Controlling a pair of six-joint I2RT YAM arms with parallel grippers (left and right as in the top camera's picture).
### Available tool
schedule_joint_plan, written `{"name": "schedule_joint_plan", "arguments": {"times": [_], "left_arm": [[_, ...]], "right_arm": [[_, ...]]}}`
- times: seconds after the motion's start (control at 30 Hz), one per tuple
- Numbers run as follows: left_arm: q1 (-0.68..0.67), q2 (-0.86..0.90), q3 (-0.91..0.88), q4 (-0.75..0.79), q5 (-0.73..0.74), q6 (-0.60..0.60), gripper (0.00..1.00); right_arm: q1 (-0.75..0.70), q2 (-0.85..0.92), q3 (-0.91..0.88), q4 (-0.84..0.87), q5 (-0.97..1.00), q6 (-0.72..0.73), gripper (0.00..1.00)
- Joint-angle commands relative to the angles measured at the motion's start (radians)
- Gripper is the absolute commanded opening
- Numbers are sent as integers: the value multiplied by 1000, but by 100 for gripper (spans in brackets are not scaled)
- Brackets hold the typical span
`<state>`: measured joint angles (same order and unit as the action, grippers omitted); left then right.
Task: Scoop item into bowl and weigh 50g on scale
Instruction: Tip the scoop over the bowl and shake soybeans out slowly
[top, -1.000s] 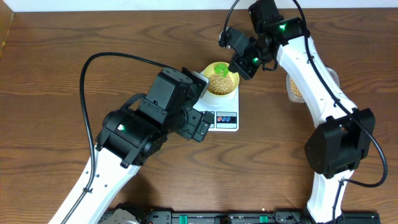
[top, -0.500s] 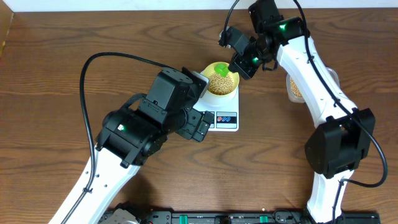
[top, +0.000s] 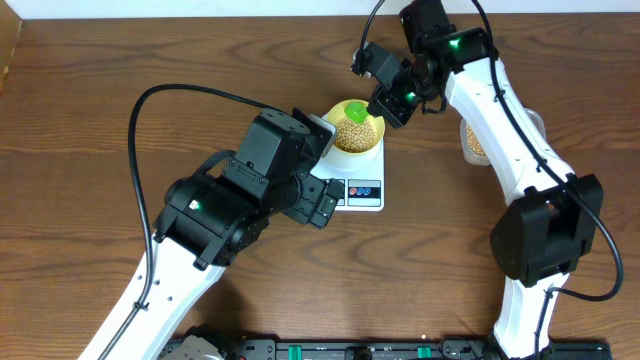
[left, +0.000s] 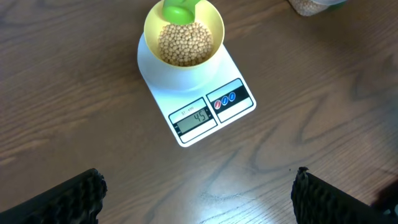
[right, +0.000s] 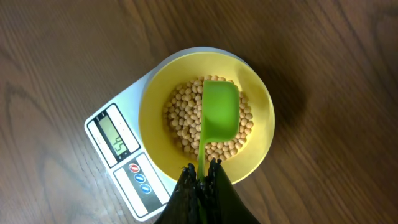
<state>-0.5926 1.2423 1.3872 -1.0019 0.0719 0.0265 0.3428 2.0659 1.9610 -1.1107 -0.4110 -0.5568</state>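
The beans (right: 180, 124) lie heaped in the yellow bowl (right: 264, 118), which sits centred on the platform of the scale (left: 239, 102) — itself flat on the tabletop (left: 74, 93). A green scoop (right: 221, 112) hangs over the beans inside the rim. The right end effector (right: 202, 177) is clamped tight on its thin handle. The left end effector (left: 198, 183) is spread wide and empty, hovering close beside the scale.

Judgement: topping up is the step in hand. Add beans a few at a time, keep the scoop off the bowl (contact would falsify the weight), and let the digits settle.

The display (left: 194, 117) reads 45 — the small line above it is illegible. No brand is visible.
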Motion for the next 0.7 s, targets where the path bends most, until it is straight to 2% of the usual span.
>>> {"name": "schedule_joint_plan", "arguments": {"times": [0.0,0.67], "left_arm": [[2,0,22,-7,-12,6,98],[2,0,22,-7,-12,6,98]], "right_arm": [[4,-11,22,-4,-6,2,1],[6,-12,22,-5,47,-30,1]]}}
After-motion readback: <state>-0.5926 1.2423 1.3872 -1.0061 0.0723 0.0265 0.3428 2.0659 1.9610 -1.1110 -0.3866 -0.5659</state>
